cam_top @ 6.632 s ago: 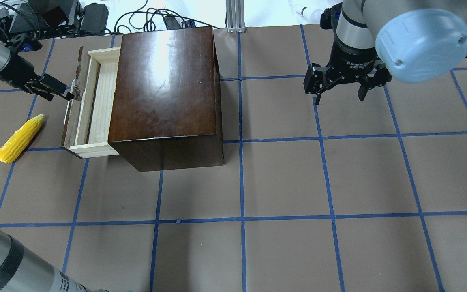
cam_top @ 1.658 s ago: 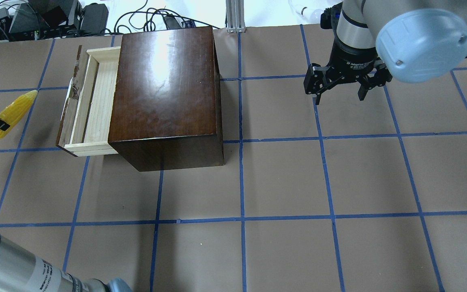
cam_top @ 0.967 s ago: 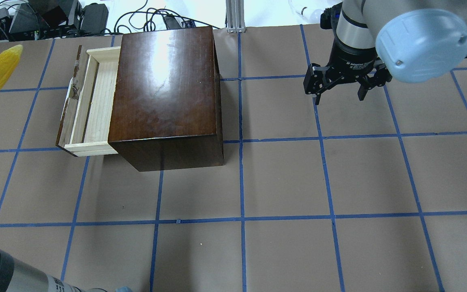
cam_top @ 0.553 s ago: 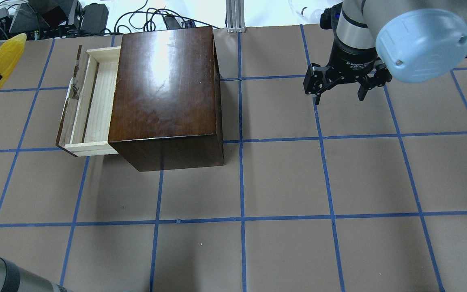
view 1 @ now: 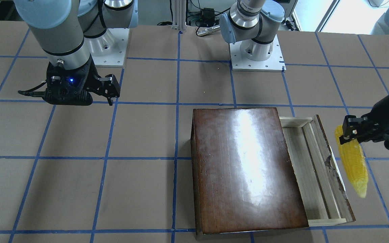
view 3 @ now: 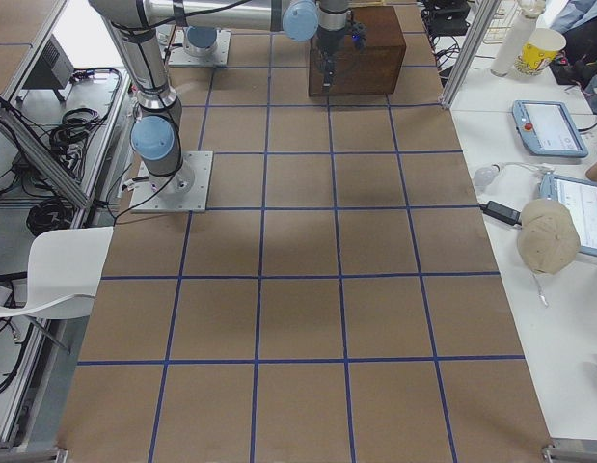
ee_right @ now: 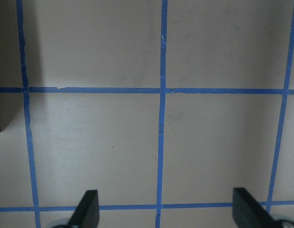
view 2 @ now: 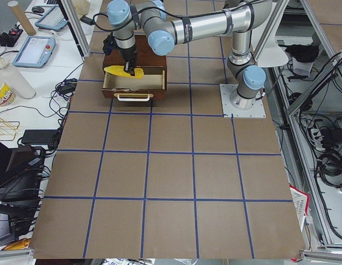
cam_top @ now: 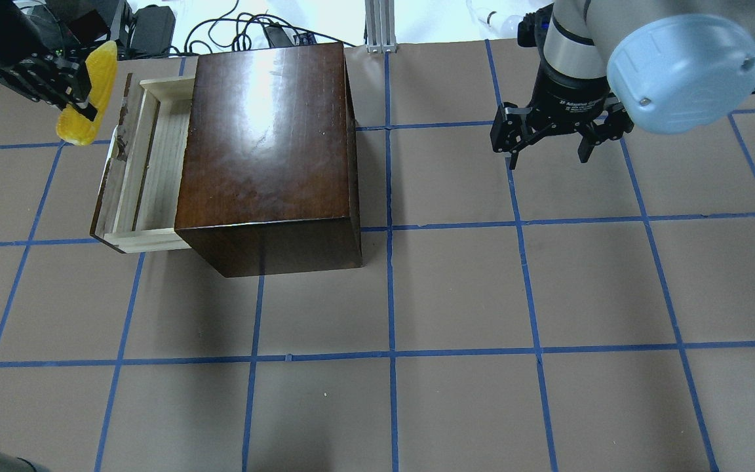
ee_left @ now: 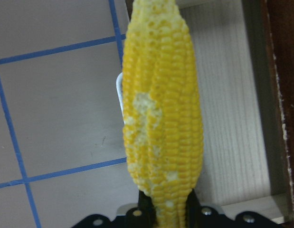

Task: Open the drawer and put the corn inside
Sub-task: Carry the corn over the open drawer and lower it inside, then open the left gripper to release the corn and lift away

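- Overhead exterior gives me the left claw (cam_top: 82, 99) clenched on the corn (cam_top: 101, 69), gripping the cob near its thick end.
- I see the corn lifted off the bench (cam_top: 456, 295), with its pointed tip toward the far side of the bench.
- From the front-facing camera, the cob hangs roughly parallel to the drawer's dark front panel and just outside it, on the side away from the box (cam_top: 266, 144).
- On my left wrist feed, the corn runs up the middle of the frame. The pale wood of the drawer (cam_top: 154, 164) is on one side of it and brown bench paper on the other. A sliver of the white handle (ee_left: 119, 95) peeks out beside the kernels.
- I cannot tell from these views whether the cob is over the tray or just short of its front edge.
- The drawer is pulled out of the box toward the robot's left, with its pale floor and side rails showing.
- The right claw (cam_top: 549, 157) is released, fingers spread wide. It hovers above the blue tape grid, well apart from the box.
- My right wrist feed shows only its two fingertips and taped bench paper between them.
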You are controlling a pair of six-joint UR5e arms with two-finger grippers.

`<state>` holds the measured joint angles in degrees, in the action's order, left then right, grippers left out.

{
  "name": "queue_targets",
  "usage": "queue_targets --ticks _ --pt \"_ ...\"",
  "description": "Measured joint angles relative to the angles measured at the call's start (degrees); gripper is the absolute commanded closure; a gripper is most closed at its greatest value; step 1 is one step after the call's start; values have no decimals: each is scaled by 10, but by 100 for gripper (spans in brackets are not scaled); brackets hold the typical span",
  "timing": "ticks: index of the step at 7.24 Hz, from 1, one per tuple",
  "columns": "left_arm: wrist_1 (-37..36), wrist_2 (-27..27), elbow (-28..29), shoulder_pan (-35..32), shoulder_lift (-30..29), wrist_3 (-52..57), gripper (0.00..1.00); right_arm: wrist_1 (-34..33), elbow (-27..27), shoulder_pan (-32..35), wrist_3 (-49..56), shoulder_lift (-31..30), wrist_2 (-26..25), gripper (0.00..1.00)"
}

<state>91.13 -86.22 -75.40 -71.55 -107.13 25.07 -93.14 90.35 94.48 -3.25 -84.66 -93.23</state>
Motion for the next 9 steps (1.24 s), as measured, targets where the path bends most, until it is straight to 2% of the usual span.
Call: queue_targets --ticks 4,5,8,9 --pt "-23 3 -52 -19 -17 -58 100 1 0 0 0 0 -1 0" --pt "-43 9 -68 -19 -20 -65 96 1 0 0 0 0 -1 0" --pt "-103 32 -104 -18 -33 -72 67 0 0 0 0 0 -2 0" --pt "-106 36 -105 -18 -36 -73 29 0 0 0 0 0 -2 0"
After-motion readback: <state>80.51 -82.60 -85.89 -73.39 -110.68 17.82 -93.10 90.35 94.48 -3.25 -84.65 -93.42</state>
